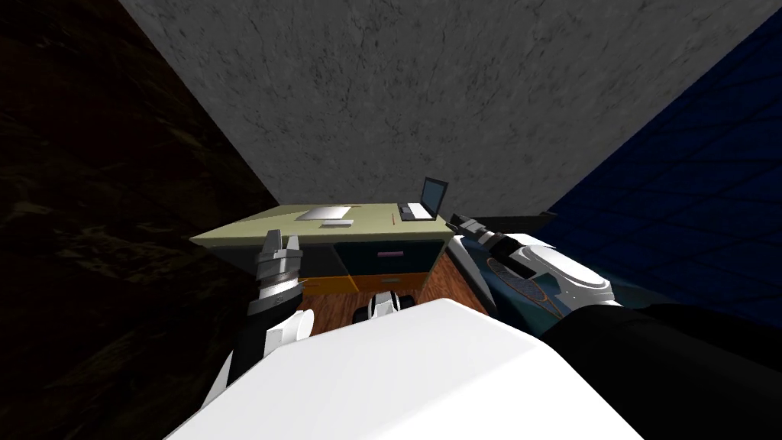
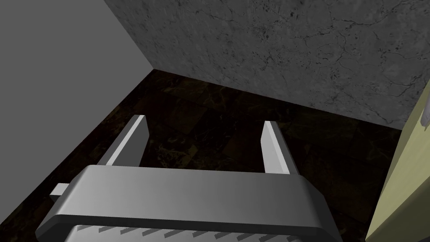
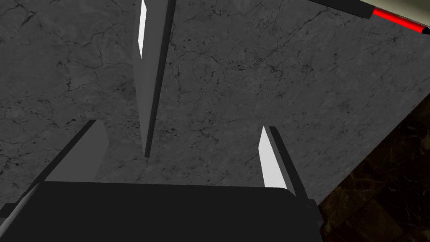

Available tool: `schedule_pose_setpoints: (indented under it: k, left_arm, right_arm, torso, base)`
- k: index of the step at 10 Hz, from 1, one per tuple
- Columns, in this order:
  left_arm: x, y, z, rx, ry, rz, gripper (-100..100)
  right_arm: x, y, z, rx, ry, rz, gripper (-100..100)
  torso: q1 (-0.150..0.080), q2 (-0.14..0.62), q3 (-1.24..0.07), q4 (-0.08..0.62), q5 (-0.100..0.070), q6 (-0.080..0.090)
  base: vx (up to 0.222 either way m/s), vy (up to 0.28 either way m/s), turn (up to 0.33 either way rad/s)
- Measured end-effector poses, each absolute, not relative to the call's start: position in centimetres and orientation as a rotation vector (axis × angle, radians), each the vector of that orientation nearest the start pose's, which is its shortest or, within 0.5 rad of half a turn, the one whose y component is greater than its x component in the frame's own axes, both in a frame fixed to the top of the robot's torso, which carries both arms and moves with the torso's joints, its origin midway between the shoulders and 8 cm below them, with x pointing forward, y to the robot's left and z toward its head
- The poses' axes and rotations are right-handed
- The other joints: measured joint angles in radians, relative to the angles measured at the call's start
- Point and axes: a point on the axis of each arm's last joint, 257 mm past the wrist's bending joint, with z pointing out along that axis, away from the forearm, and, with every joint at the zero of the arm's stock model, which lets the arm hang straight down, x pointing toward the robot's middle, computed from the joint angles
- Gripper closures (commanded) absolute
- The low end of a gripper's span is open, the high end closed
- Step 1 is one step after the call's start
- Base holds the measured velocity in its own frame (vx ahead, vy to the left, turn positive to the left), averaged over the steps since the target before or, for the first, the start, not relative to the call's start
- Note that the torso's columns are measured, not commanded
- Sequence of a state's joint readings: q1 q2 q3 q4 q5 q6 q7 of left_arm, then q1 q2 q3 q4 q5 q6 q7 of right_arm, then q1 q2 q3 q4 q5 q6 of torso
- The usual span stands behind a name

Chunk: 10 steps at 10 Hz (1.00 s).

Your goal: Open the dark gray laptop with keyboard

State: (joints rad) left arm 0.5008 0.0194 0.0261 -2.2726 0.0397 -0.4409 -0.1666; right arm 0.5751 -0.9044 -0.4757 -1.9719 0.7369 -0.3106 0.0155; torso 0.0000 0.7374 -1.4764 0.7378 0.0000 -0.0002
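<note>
Dark grey slim laptop [image 1: 424, 200] is sitting, lid raised, at the olive table's [image 1: 244, 228] far right corner. Fingers [image 3: 273, 159] of the right gripper [image 1: 457, 221] are standing apart beside its lid, seemingly to push it. The left gripper [image 1: 282, 241] is waiting, fingers apart.

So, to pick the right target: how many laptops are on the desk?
2. A dark one, lid up, at the right end of the desk; a flat light grey one, shut, near its middle. None seem hidden.
</note>
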Motion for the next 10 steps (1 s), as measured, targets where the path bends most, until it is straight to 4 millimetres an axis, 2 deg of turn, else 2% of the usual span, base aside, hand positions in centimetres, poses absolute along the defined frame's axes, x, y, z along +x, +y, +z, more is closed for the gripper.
schedule_pose_setpoints:
  k: [3,5,7,10]
  left_arm:
    - [35.3,29.3,1.0,-0.652,0.692,-1.133,0]
    - [35.3,29.3,1.0,-0.652,0.692,-1.133,0]
    - [35.3,29.3,1.0,-0.652,0.692,-1.133,0]
    - [35.3,29.3,1.0,-0.652,0.692,-1.132,0]
  right_arm:
    - [41.0,-48.1,-3.6,-0.413,1.541,-0.209,-100]
    - [41.5,-50.6,-1.7,-0.484,1.533,-0.347,-100]
    - [42.0,-51.5,-0.3,-0.533,1.522,-0.42,-100]
    - [43.0,-53.7,3.1,-0.622,1.485,-0.581,-100]
  torso:
    - [0.0,0.001,0.0,0.0,0.0,0.0]
    - [0.0,0.0,0.0,0.0,0.0,0.0]
    - [0.0,0.001,0.001,0.0,0.0,0.0]
    - [0.0,0.0,0.0,0.0,0.0,0.001]
  base:
    - [0.02,-0.001,0.153]
    - [0.019,-0.002,0.106]
    - [0.015,0.002,0.107]
    - [0.019,-0.004,0.122]
